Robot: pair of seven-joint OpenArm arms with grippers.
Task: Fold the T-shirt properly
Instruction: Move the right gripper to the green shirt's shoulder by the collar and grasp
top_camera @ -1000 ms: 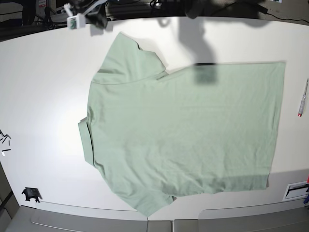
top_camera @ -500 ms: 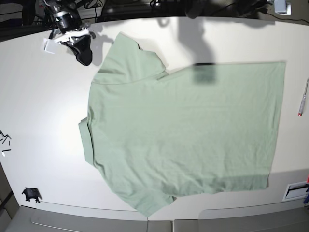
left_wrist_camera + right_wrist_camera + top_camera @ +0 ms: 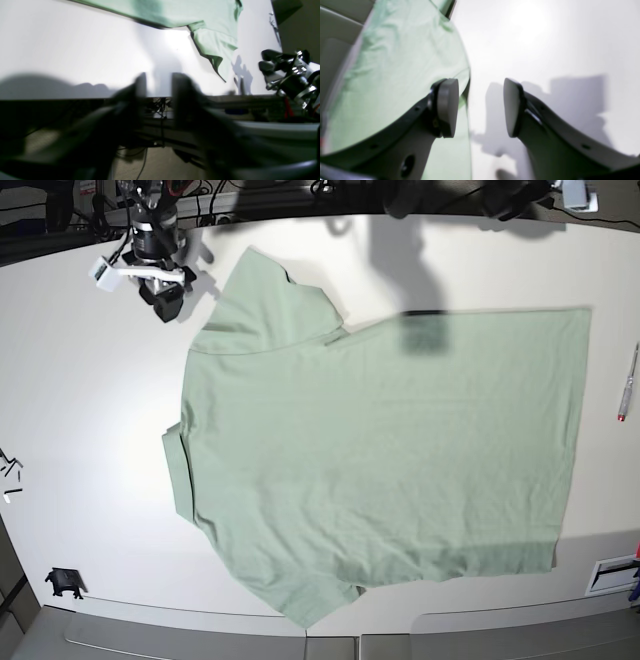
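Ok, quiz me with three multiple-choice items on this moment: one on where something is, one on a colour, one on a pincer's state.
1. In the base view, where is the right pincer?
A. On the shirt's middle
B. Off the T-shirt, near its upper-left sleeve
C. By the pen

2. What colour is the T-shirt?
A. Pale sage green
B. Navy
C. Red

3. What state is the right pincer in?
A. Shut on the sleeve
B. Shut on nothing
C. Open, holding nothing

Answers: 1 B, the base view shows it over the bare white table beside the sleeve. 2 A, the cloth is pale green in every view. 3 C, the right wrist view shows a clear gap between the pads with the shirt's edge and table behind.
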